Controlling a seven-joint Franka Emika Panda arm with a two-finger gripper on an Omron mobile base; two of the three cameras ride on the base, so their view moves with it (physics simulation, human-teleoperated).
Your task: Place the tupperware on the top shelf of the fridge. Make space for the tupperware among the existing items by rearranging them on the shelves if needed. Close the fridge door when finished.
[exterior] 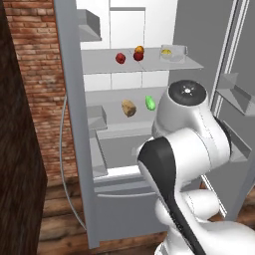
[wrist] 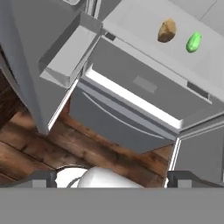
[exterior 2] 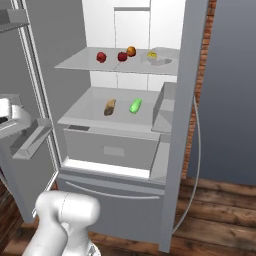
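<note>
The fridge (exterior: pixel 69 124) stands with both doors open. On the top shelf (exterior: pixel 99 63) the tupperware (exterior: pixel 172 53) (exterior 2: pixel 156 56) rests at the right end. To its left lie two red fruits (exterior: pixel 120 58) (exterior 2: pixel 101 56) and an orange fruit (exterior: pixel 139 49) (exterior 2: pixel 131 50). The shelf below carries a tan bread chunk (exterior: pixel 128 107) (wrist: pixel 166 29) and a green vegetable (exterior: pixel 150 102) (wrist: pixel 194 42). My gripper (wrist: pixel 113 177) is open and holds nothing. It hangs well back from the fridge, high, over the wood floor and facing the drawer front.
The left door (exterior 2: pixel 50 50) and right door (exterior 2: pixel 192 75) swing out on both sides, with grey door bins (wrist: pixel 70 52) jutting inward. A wide drawer front (exterior 2: pixel 110 200) with a horizontal handle lies below. A brick wall (exterior: pixel 37 55) and dark cabinet (exterior: pixel 15 149) stand left.
</note>
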